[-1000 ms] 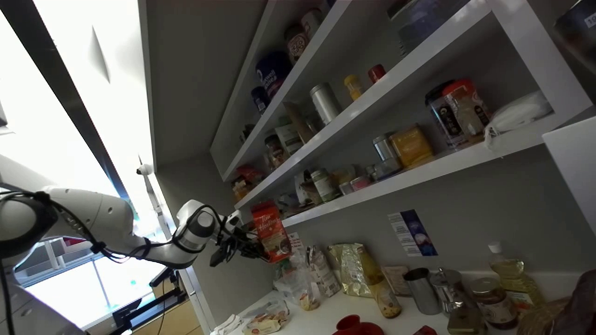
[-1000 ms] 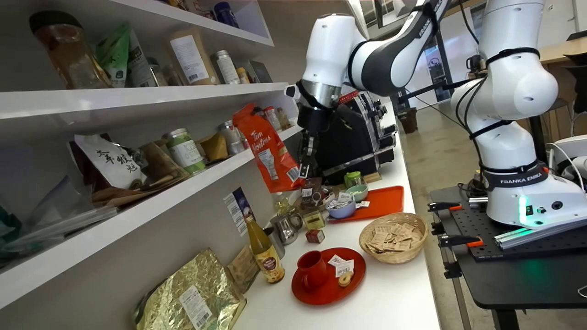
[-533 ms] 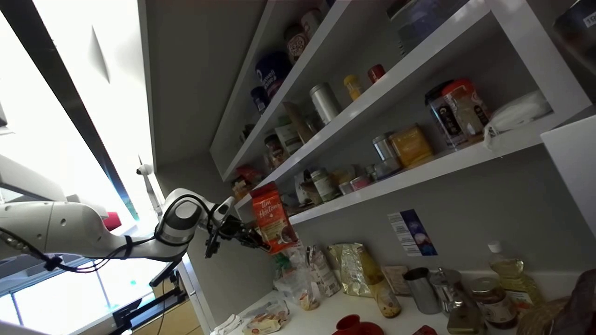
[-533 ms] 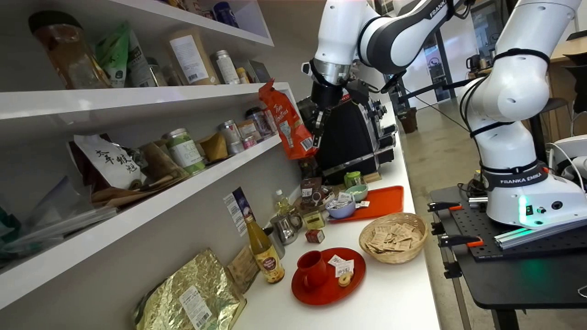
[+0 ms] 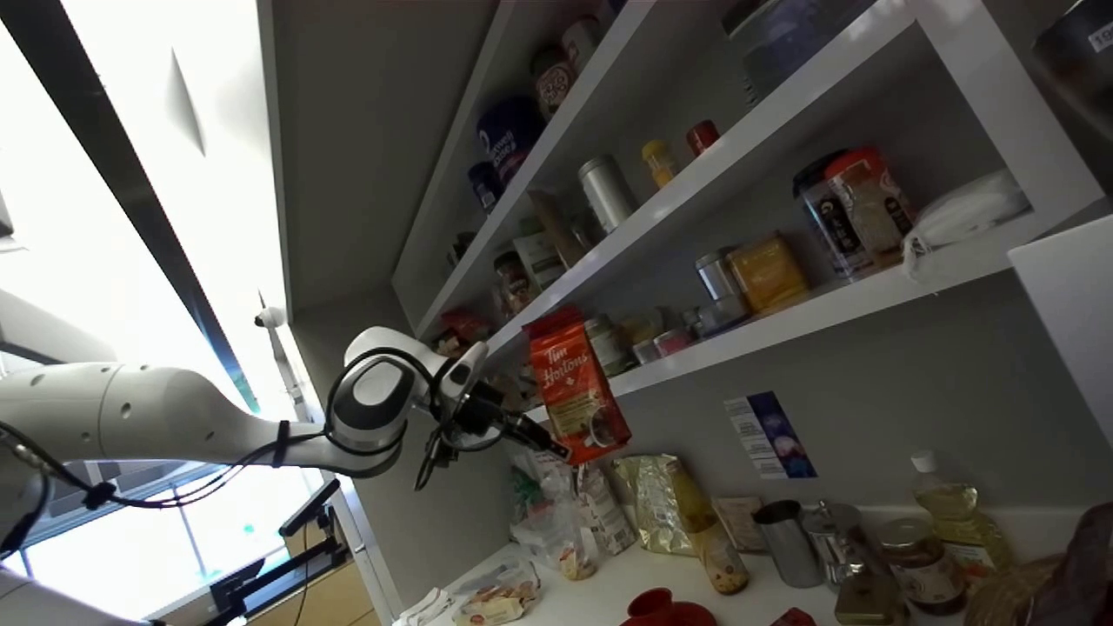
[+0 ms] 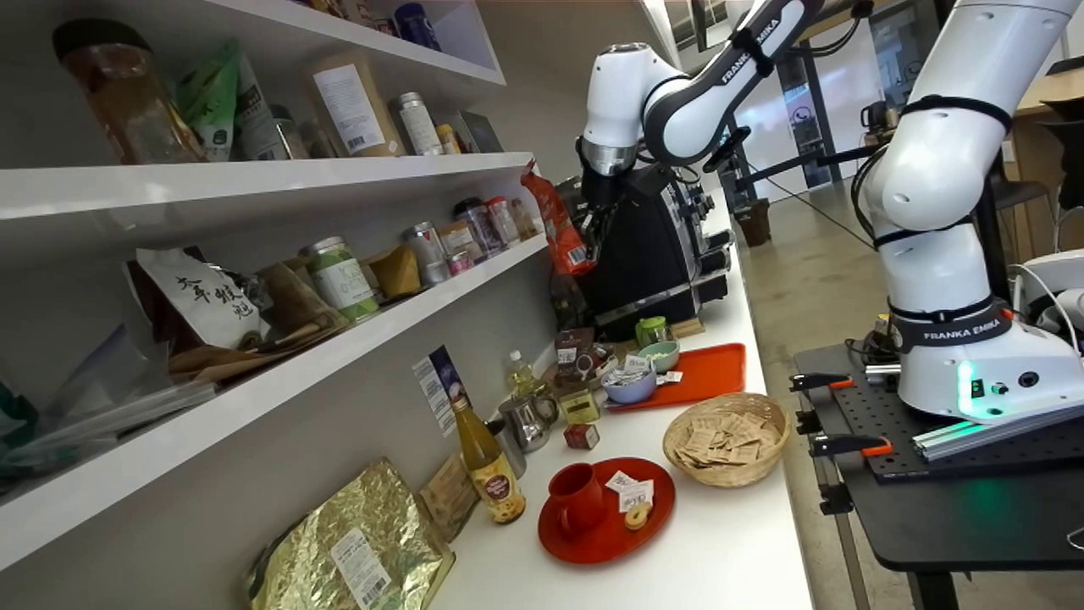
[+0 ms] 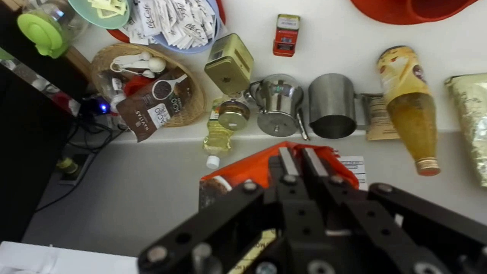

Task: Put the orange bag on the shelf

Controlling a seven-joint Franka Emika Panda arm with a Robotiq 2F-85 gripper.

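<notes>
Filling the left of an exterior view with a white arm [image 5: 183, 413]. Clamping the jaws of the gripper [image 7: 299, 158] on the orange bag [image 5: 574, 387], near its bottom, and showing the same pinch in the wrist view. In both exterior views, holding the bag up in the air close to the front edge of the shelf [image 5: 739, 342], giving no way of telling about contact with it. Bearing white lettering and leaning at much the same slant as a jar [image 5: 613, 348] partly hidden behind. Farther right, showing a gold foil bag [image 5: 652, 504] on the counter [image 5: 583, 604], then a golden bottle [image 5: 720, 556] and a metal pitcher [image 5: 787, 543], standing lower than a yellow package [image 5: 769, 274] on the shelf. Toward the right end, showing a red-topped jar [image 5: 869, 209] and a white bundle [image 5: 969, 213] on the shelf, above a white-capped bottle [image 5: 952, 504].
</notes>
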